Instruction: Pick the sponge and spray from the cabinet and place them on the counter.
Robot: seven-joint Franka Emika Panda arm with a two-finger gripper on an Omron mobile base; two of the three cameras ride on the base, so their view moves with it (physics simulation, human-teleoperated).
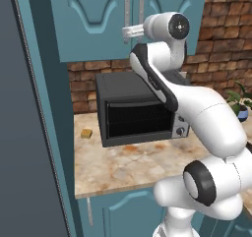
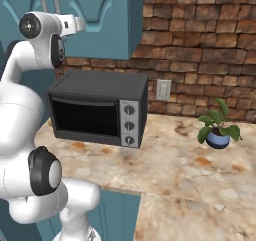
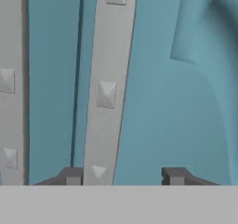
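Before a red brick wall, the teal-blue upper wall cabinet [image 1: 93, 19] is closed, hiding the sponge and spray; the fingers [image 3: 123, 176], half-open, should centre on the silver bar handle [image 3: 108, 83] before closing.

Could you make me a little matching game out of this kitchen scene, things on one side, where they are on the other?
Things:
1. toaster oven
2. potted plant
3. claw
4. small tan block

Places:
A. at the cabinet door's silver handle
B. on the counter, right of the oven
C. on the counter, left of the oven
D. under the teal cabinet

Pairs: 1-D, 2-B, 3-A, 4-C
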